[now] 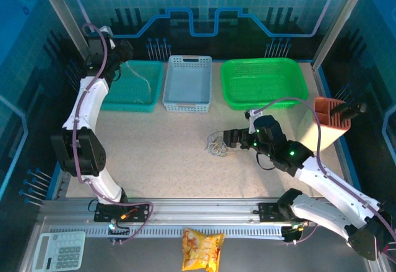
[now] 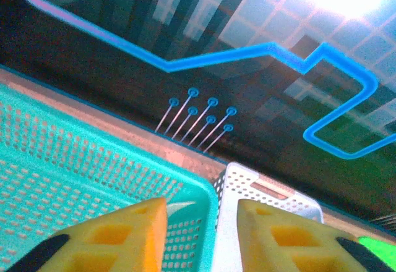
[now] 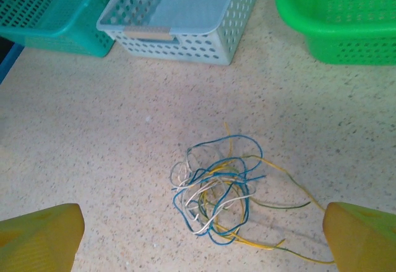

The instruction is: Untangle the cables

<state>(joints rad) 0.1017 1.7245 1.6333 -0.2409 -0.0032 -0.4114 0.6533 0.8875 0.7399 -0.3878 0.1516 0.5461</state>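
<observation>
From above, the cables [image 1: 216,143] are seen clumped on the worktop [image 1: 154,154], just ahead of the right end effector [image 1: 226,139]. At the left wrist, the left end effector [image 2: 201,229] is found part-open and empty over a teal basket [image 2: 124,154]. At the right wrist, the jaws are spread wide and empty; several strands could be pinched together, tightening the knot

I see the cables [image 3: 213,201] lying flat in one loose tangle on the speckled tabletop [image 3: 80,136]. They are thin cream-white, blue and yellow wires looped through each other, with a few yellow and dark strands trailing out sideways.
</observation>
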